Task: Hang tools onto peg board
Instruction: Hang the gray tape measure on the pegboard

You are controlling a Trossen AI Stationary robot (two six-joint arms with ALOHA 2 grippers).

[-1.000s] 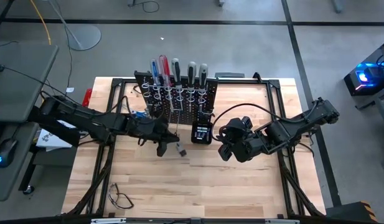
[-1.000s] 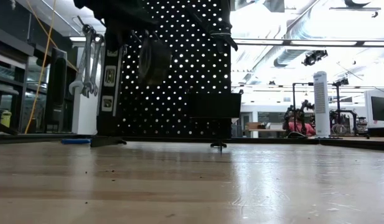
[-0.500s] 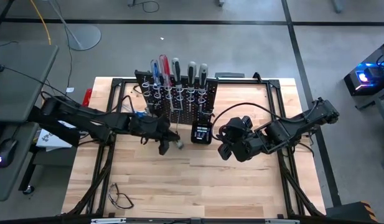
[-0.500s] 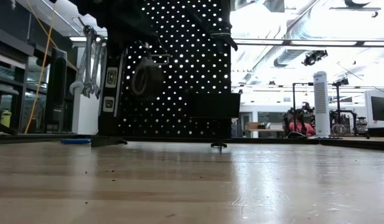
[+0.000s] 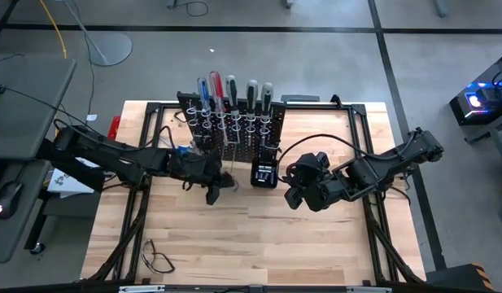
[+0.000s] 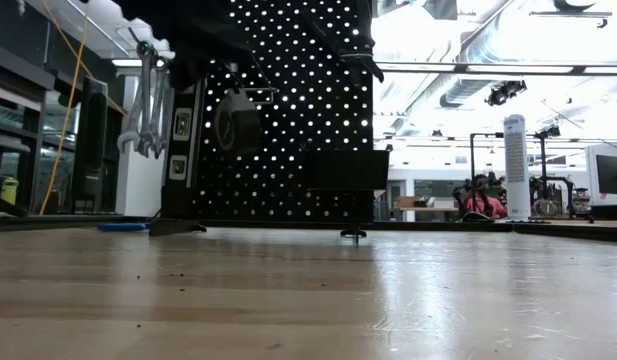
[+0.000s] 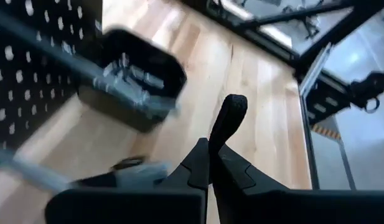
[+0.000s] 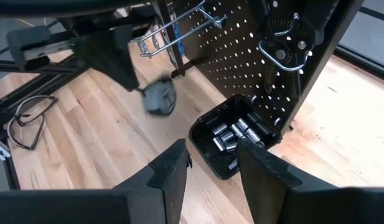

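The black peg board (image 5: 234, 134) stands upright at the table's far middle. Screwdrivers (image 5: 226, 89) sit in its rings, wrenches (image 6: 143, 100) hang at its left end and dark pliers (image 8: 285, 43) hang on its face. My left gripper (image 5: 218, 183) hovers just before the board, shut on a tool with a grey rounded end (image 8: 159, 98), which shows dark and round in the low view (image 6: 236, 122). My right gripper (image 8: 213, 168) stays open and empty above the table, right of the board. My left gripper pinches a narrow black part of the tool (image 7: 232, 112) between its two shut fingers; that part's free end sticks out past the fingertips. The fingers slant down toward the right. The grey end (image 5: 228, 181) hangs clear of the table, close to the board's face.
A small black box (image 5: 264, 173) with metal pieces stands at the board's foot, between the two grippers. Clear safety glasses (image 5: 157, 259) lie near the table's front left. Thin metal hooks (image 8: 179, 25) jut out of the board toward the grippers.
The tool's grey end has swung from the near right toward the peg board and now hangs close to its face. My left gripper has stayed nearly in place and stays shut.
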